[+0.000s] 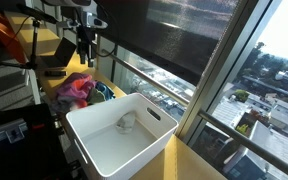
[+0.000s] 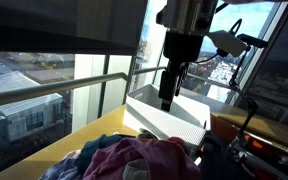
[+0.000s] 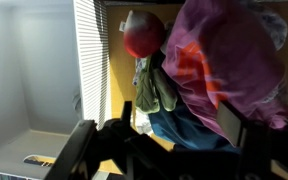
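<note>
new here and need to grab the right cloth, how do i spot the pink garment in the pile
Start at the white bin by the window; a heap of clothes lies beside it on the yellow table. The pink garment is the biggest piece on top, beside a smaller red piece and a green piece.

A: What is the pale lump [image 1: 127, 122] inside the white bin [image 1: 124, 158]?
B: Too small and washed out to tell.
A: And the pile of clothes [image 2: 134, 160] beside the bin?
B: Cut off by the bottom edge in an exterior view. In the wrist view its garments stand apart by colour, and the bin itself runs off the left edge.
</note>
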Controlling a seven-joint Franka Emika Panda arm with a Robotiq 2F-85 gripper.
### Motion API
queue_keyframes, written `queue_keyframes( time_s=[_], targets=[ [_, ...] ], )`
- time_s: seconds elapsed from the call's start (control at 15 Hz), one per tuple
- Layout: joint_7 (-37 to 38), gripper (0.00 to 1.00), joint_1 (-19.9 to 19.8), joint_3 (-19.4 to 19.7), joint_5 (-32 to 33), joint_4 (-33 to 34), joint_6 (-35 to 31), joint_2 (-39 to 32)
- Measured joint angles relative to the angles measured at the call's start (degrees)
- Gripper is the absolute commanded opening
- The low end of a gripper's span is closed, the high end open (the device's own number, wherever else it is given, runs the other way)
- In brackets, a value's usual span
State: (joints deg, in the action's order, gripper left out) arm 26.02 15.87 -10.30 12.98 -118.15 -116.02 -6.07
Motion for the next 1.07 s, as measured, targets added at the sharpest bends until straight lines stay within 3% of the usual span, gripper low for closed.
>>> queue_keyframes(
  time_s=[0.6,1.07],
  targets=[
    [-13.76,1.0,-9.86,5.23,-5.04,5.97,0.19,-0.24],
    [-18.12,1.0,-15.37,10.08,-5.06,9.68,-5.64,-8.54]
  ],
)
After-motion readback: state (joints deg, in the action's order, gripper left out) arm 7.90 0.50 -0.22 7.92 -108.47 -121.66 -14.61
